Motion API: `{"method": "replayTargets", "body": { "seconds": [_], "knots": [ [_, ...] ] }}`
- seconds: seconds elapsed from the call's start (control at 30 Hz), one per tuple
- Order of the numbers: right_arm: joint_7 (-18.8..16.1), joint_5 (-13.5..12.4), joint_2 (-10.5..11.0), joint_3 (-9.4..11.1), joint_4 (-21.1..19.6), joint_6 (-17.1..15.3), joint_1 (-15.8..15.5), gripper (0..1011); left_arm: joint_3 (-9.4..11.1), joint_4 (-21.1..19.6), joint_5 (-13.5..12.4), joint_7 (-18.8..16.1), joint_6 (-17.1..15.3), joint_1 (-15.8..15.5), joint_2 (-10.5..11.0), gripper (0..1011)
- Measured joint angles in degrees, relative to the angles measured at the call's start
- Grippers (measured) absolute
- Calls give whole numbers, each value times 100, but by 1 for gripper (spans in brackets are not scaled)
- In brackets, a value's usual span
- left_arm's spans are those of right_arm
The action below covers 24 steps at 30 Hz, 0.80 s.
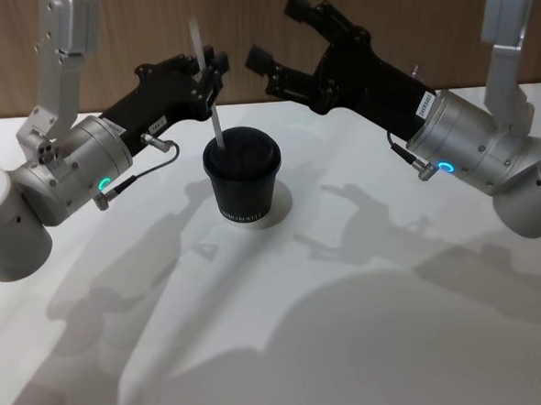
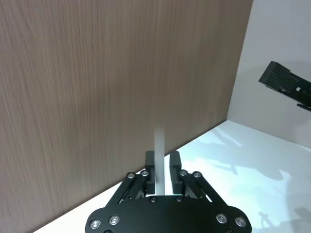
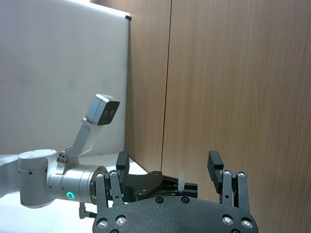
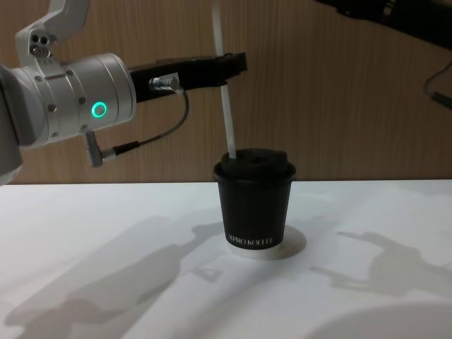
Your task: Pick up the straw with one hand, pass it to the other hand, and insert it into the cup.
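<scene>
Left claw (image 1: 210,70) opening around the straw (image 1: 211,96), which is near upright just above the cup (image 1: 243,178), its lower tip at the left side of the lid. The cup stands on the white bench (image 1: 367,279), mid-way between both arms. Right claw (image 1: 274,37) hangs released, fingers spread, raised behind and to the right of the cup, apart from the straw.
</scene>
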State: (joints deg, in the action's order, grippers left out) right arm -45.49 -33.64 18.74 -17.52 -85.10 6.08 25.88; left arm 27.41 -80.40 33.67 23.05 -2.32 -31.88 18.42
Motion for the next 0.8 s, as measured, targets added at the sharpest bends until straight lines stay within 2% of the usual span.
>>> {"method": "replayTargets", "body": {
  "seconds": [0.1, 0.13, 0.3, 0.4, 0.57, 0.6, 0.8],
  "knots": [
    [0, 0, 0, 0, 0, 0, 0, 1001, -13, 0, -8, 7, -27, 10, 0, 271],
    [0, 0, 0, 0, 0, 0, 0, 1001, -15, 0, -8, 8, -32, 13, 1, 271],
    [0, 0, 6, -4, -6, -3, 4, 1001, -63, -55, -8, 13, -69, 68, 17, 450],
    [0, 0, 19, -11, -27, -20, 12, 1001, -85, -89, -5, 14, -84, 103, 26, 511],
    [0, 0, 102, -52, -159, -163, 39, 1001, -152, -208, 26, 15, -128, 225, 60, 716],
    [0, 0, 102, -52, -159, -163, 39, 1001, -160, -225, 30, 15, -135, 248, 68, 716],
    [-14, 7, 274, -126, -385, -420, 57, 1001, -226, -336, 58, 8, -157, 375, 100, 903]
  ]
}}
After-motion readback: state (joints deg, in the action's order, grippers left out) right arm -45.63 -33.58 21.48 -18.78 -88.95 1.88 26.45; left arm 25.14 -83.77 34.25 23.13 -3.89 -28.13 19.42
